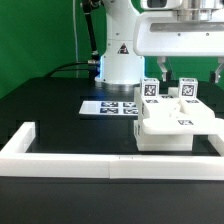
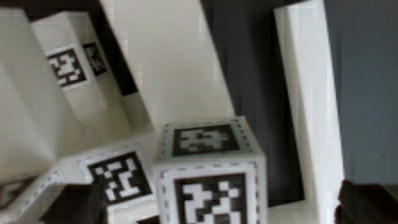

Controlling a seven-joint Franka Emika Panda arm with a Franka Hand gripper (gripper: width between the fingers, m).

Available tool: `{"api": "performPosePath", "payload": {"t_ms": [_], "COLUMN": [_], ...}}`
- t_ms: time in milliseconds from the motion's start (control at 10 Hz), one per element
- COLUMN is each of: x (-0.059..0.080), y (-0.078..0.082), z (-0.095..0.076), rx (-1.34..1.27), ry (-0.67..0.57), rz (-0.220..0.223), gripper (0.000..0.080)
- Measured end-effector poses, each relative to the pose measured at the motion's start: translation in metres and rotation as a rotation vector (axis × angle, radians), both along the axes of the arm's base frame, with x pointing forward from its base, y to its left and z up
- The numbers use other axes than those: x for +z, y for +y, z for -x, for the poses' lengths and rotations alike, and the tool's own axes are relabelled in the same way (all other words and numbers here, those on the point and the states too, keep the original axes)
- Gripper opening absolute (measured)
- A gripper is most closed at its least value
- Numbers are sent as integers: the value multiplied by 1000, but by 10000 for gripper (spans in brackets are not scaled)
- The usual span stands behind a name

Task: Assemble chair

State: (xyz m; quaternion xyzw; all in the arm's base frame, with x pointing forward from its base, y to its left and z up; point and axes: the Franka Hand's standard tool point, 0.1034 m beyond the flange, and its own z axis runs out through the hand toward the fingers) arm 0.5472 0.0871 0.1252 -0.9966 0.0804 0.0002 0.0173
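The part-built white chair (image 1: pixel 172 128) stands on the black table at the exterior view's right, a blocky base with two upright tagged posts (image 1: pixel 150 91) (image 1: pixel 187 90). My gripper (image 1: pixel 189 72) hangs just above them, open, its fingers either side of the right post. In the wrist view that tagged post (image 2: pixel 210 172) stands between my dark fingertips (image 2: pixel 368 203), with gaps on both sides, and my gripper (image 2: pixel 199 208) is open. A second tagged post (image 2: pixel 114 172) is beside it. White slabs (image 2: pixel 164 60) and a long bar (image 2: pixel 313 100) lie beyond.
The marker board (image 1: pixel 109 107) lies flat in front of the robot base (image 1: pixel 120 62). A long white border wall (image 1: pixel 70 158) runs along the table's front and turns back at the exterior view's left (image 1: pixel 22 134). Green backdrop behind.
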Motion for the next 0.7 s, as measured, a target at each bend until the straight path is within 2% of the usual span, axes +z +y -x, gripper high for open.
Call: {"api": "performPosePath", "payload": {"t_ms": [200,300,400,500,700], "x": [0,0,0,0,0], "y": [0,0,0,-1,-1], "z": [0,0,0,0,0], "rx": [2,2,2,2,1], "ry": [0,0,0,0,0], "rz": [0,0,0,0,0], "gripper": [621,439,439,282,284]}}
